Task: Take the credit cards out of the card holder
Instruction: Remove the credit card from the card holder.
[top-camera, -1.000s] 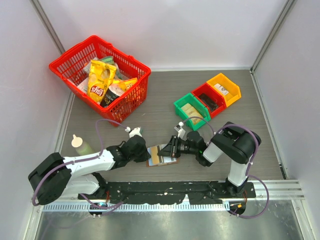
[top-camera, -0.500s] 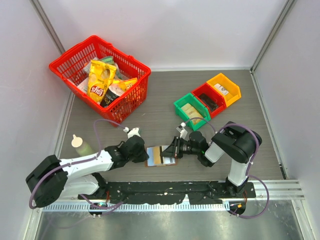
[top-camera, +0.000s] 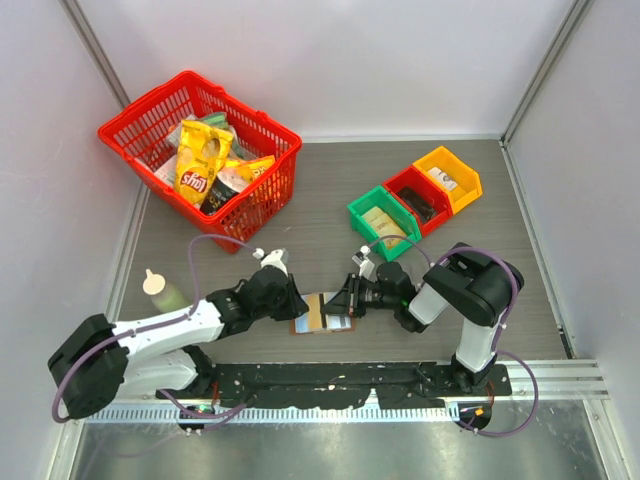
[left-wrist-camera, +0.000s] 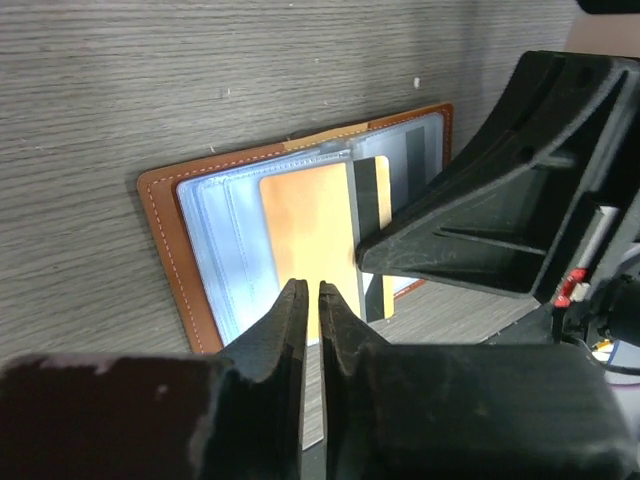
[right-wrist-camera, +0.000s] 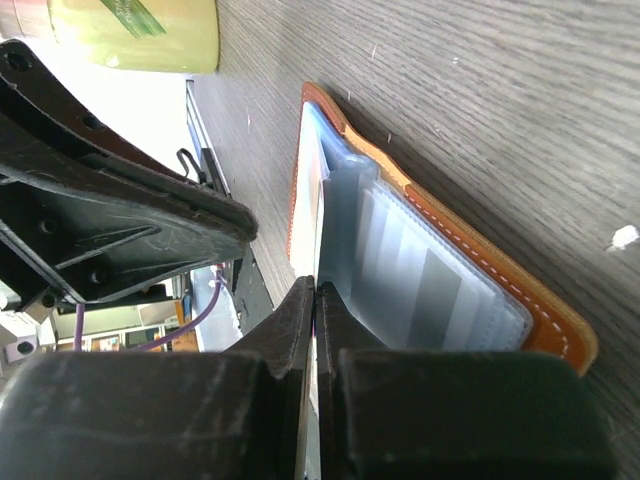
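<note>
The card holder (top-camera: 335, 323) lies open on the table between my two grippers, brown leather (left-wrist-camera: 165, 260) outside and pale blue-grey sleeves (right-wrist-camera: 440, 285) inside. A yellowish credit card (left-wrist-camera: 305, 230) with a black stripe sticks partly out of a sleeve. My left gripper (left-wrist-camera: 308, 290) hovers over the card's near edge. Its fingers stand a narrow slit apart with nothing between them. My right gripper (right-wrist-camera: 315, 287) reaches in from the holder's right side (top-camera: 347, 300), shut on the thin edge of the credit card. One right finger (left-wrist-camera: 450, 240) covers the card's striped side.
A red basket (top-camera: 270, 185) with yellow snack bags stands at the back left. Green (top-camera: 362, 210), red (top-camera: 397, 185) and orange (top-camera: 440, 160) bins sit at the back right. A small bottle (top-camera: 160, 292) stands by the left wall, also seen in the right wrist view (right-wrist-camera: 140, 30).
My left gripper has shifted a little to the right over the holder and its fingers have parted slightly. The right gripper has stayed at the holder's right edge.
</note>
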